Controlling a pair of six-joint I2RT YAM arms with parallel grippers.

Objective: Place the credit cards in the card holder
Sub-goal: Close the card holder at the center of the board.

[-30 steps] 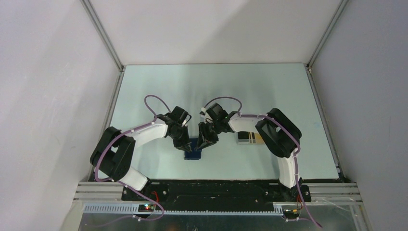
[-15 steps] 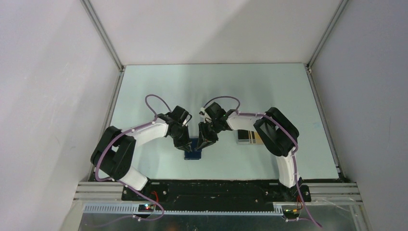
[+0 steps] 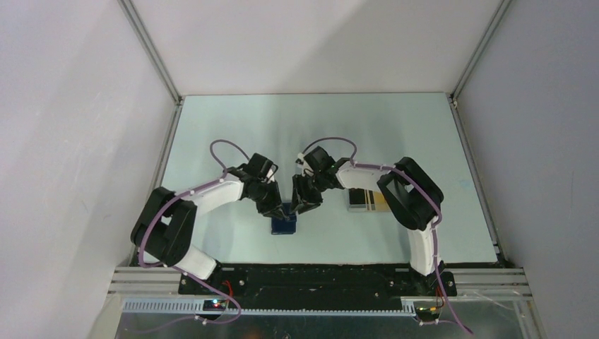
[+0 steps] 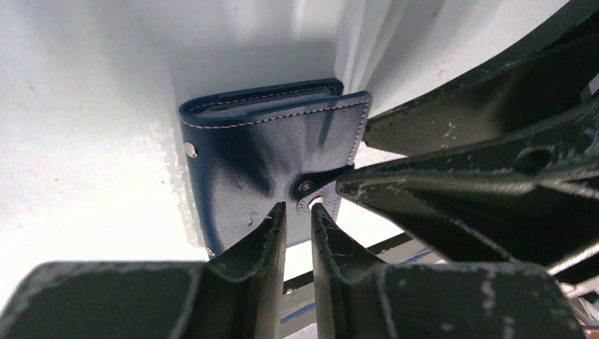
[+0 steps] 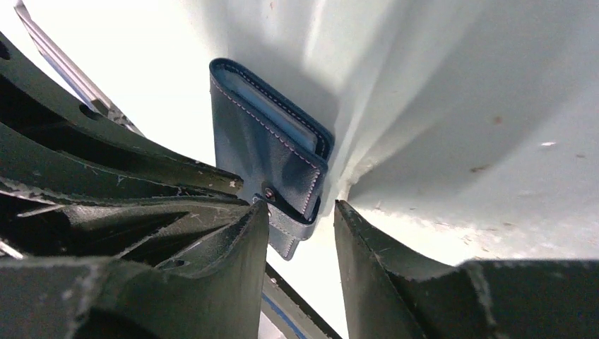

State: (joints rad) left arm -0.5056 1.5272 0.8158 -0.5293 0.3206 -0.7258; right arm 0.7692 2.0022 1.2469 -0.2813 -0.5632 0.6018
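The card holder looks like smooth navy leather with a faint sheen, pale stitching along its edges and small shiny metal snaps. The fingers of the left gripper and of the right gripper are matt black, scuffed and flecked with pale scratches. The table is pale, smooth and slightly glossy. The arm shells look like glossy white plastic, with matt black joints
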